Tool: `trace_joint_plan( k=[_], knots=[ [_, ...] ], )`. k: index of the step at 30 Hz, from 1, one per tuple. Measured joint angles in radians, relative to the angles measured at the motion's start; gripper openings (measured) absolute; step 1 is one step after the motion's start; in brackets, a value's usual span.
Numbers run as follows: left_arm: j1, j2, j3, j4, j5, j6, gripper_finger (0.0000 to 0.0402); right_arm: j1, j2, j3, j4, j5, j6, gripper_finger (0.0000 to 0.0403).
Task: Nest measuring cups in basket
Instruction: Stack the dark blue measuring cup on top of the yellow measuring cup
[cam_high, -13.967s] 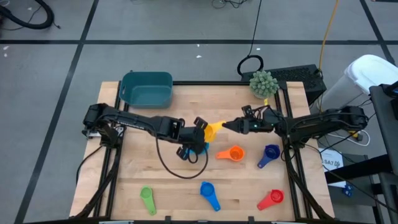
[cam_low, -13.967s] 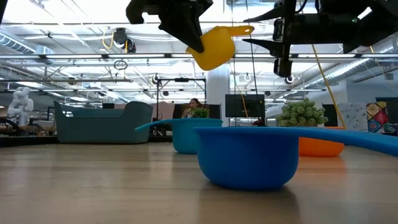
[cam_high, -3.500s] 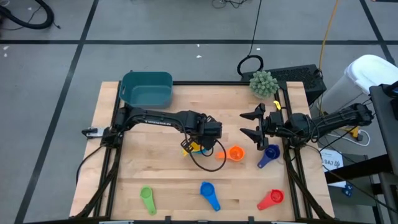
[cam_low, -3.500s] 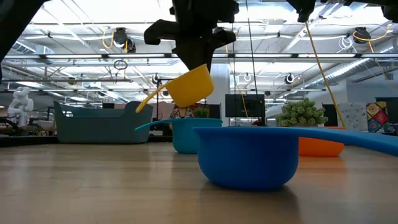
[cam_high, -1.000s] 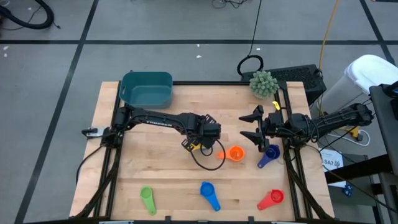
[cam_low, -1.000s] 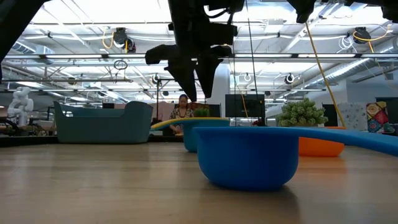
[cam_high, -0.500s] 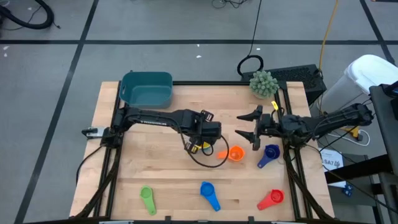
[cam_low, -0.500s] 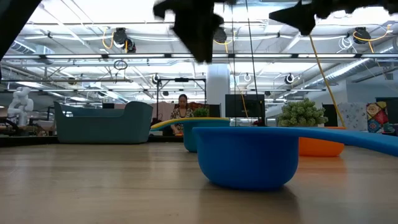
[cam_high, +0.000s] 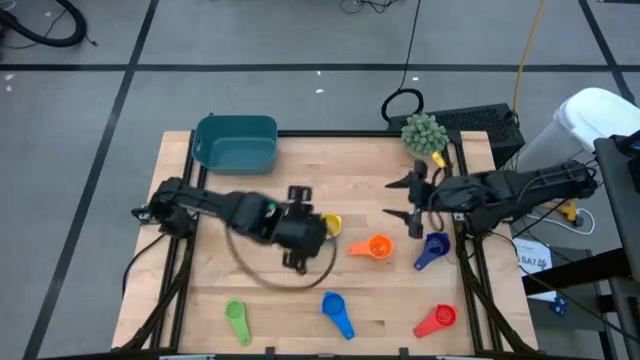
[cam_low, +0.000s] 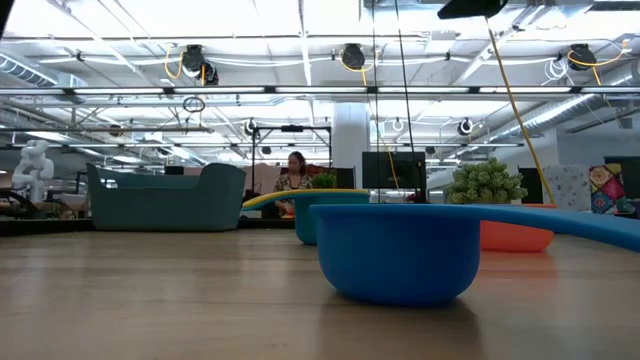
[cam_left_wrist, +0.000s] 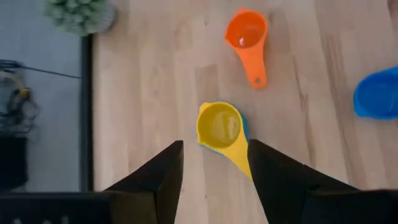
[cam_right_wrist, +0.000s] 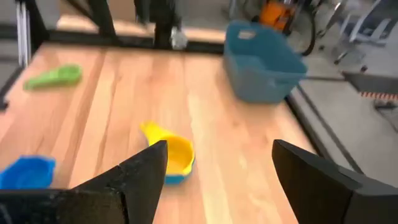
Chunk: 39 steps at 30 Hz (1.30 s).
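Note:
The yellow cup (cam_left_wrist: 219, 124) sits nested inside the light blue cup (cam_right_wrist: 176, 178) near mid-table (cam_high: 331, 224). My left gripper (cam_left_wrist: 213, 149) is open and hovers just left of that pair (cam_high: 312, 232), touching nothing. My right gripper (cam_high: 402, 200) is open too, above the table right of the orange cup (cam_high: 377, 246). The dark purple-blue cup (cam_high: 433, 245), blue cup (cam_high: 335, 308), green cup (cam_high: 235, 318) and red cup (cam_high: 438, 318) lie on the wood. The teal basket (cam_high: 237, 142) stands at the far left corner.
A spiky green ball plant (cam_high: 422, 133) stands at the far right corner. The blue cup (cam_low: 398, 250) is close to the low camera and hides part of the table behind it. Bare wood lies between the basket and the nested pair.
My left gripper has risen from just above the nested yellow and light blue cups, out of the low view. The yellow cup stays seated in the light blue one.

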Motion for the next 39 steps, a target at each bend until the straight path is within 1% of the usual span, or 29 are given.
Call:
trace_joint_plan(
  k=[5, 9, 12, 15, 17, 19, 23, 26, 28, 34, 39],
  knots=[
    [-0.108, -0.039, 0.000, -0.062, -0.144, -0.168, 0.0182, 0.075, 0.132, 0.085, -0.022, -0.001, -0.049, 0.0280],
    [-0.180, -0.038, -0.001, -0.084, -0.190, -0.304, 0.0182, 0.121, 0.270, 0.207, -0.120, -0.001, -0.070, 0.0280],
    [-0.224, -0.039, -0.034, -0.105, -0.245, -0.401, 0.0182, 0.151, 0.365, 0.324, -0.258, -0.004, -0.035, 0.0280],
    [-0.254, -0.038, -0.097, -0.134, -0.296, -0.489, 0.0182, 0.172, 0.442, 0.426, -0.444, -0.001, 0.043, 0.0280],
    [-0.272, -0.036, -0.136, -0.147, -0.319, -0.535, 0.0182, 0.175, 0.475, 0.471, -0.573, 0.001, 0.115, 0.0280],
    [-0.285, -0.038, -0.174, -0.142, -0.340, -0.557, 0.0182, 0.175, 0.487, 0.484, -0.704, 0.000, 0.196, 0.0280],
    [-0.304, -0.037, -0.243, -0.126, -0.370, -0.569, 0.0182, 0.176, 0.478, 0.471, -0.915, -0.005, 0.348, 0.0280],
    [-0.319, -0.038, -0.280, -0.123, -0.416, -0.585, 0.0182, 0.187, 0.449, 0.441, -0.991, -0.029, 0.446, 0.0280],
    [-0.327, -0.038, -0.299, -0.122, -0.426, -0.592, 0.0182, 0.189, 0.422, 0.406, -1.004, -0.039, 0.485, 0.0280],
    [-0.336, -0.037, -0.360, -0.075, -0.477, -0.596, 0.0182, 0.194, 0.358, 0.225, -1.002, -0.179, 0.586, 0.0280],
    [-0.334, -0.038, -0.373, -0.047, -0.481, -0.535, 0.0182, 0.228, 0.330, 0.058, -0.915, -0.289, 0.625, 0.0280]
  ],
)
